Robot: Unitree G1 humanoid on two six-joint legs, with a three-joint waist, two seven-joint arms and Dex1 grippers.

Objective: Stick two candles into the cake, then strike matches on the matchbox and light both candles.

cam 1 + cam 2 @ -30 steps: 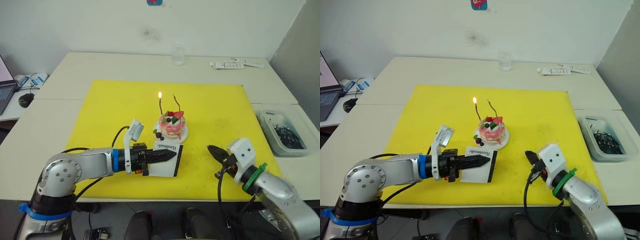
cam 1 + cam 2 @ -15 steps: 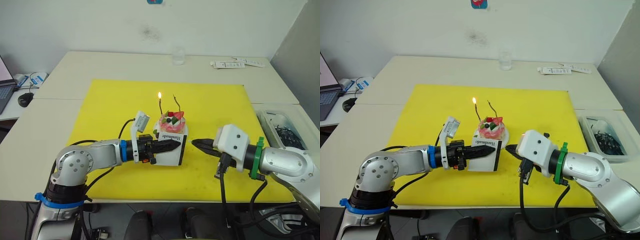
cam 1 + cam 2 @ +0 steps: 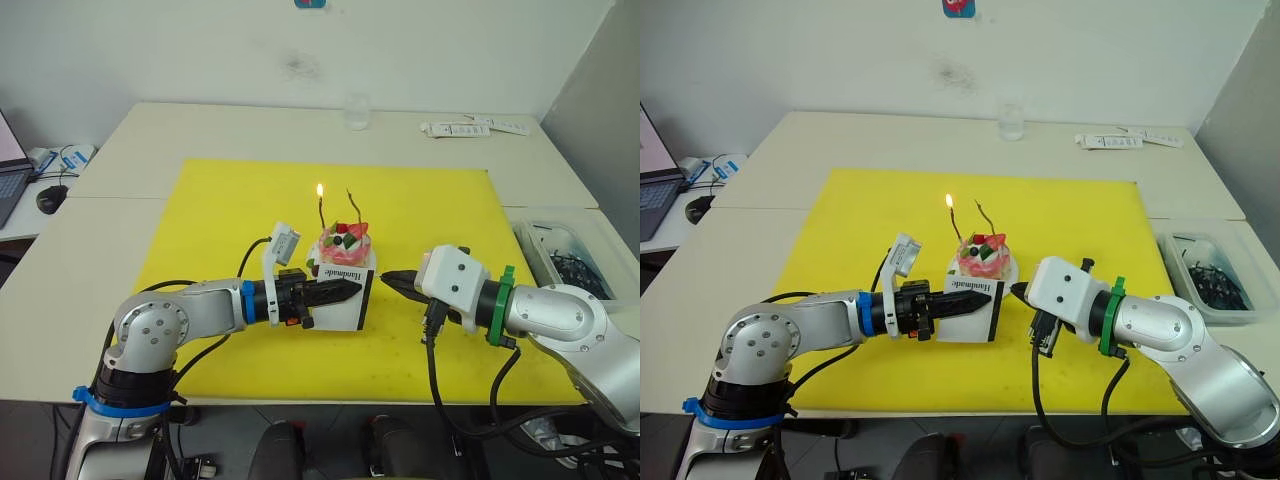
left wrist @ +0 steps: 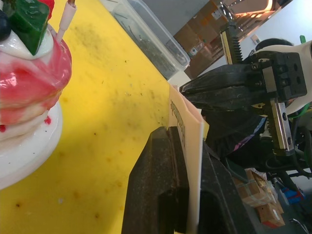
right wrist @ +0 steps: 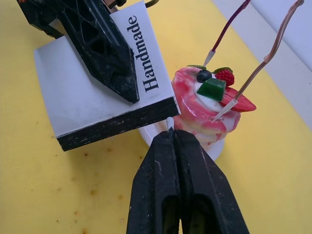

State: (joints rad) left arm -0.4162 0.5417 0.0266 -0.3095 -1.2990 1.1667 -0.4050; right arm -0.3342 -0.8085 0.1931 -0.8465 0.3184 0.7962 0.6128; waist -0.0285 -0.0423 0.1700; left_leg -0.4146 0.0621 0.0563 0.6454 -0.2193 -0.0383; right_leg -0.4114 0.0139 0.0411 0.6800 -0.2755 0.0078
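The pink cake [image 3: 344,250] sits on its white plate in the middle of the yellow mat. Two candles stand in it: the left candle [image 3: 321,211] burns with a small flame, the right candle [image 3: 353,206] is unlit. My left gripper [image 3: 346,290] is shut on the white matchbox [image 3: 347,299], holding it raised just in front of the cake. My right gripper [image 5: 171,134] is shut on a match [image 5: 169,122]; only its pale tip pokes out, right at the box's black striking strip [image 5: 117,125].
A clear bin [image 3: 565,258] with dark bits stands off the mat's right edge. A glass [image 3: 356,112] and flat white strips [image 3: 470,128] lie at the table's far side. A mouse [image 3: 50,198] and cables sit at the far left.
My left gripper shifted the matchbox level in front of the cake. My right gripper swung from the front right to the box's strip side and edged closer in the last half second.
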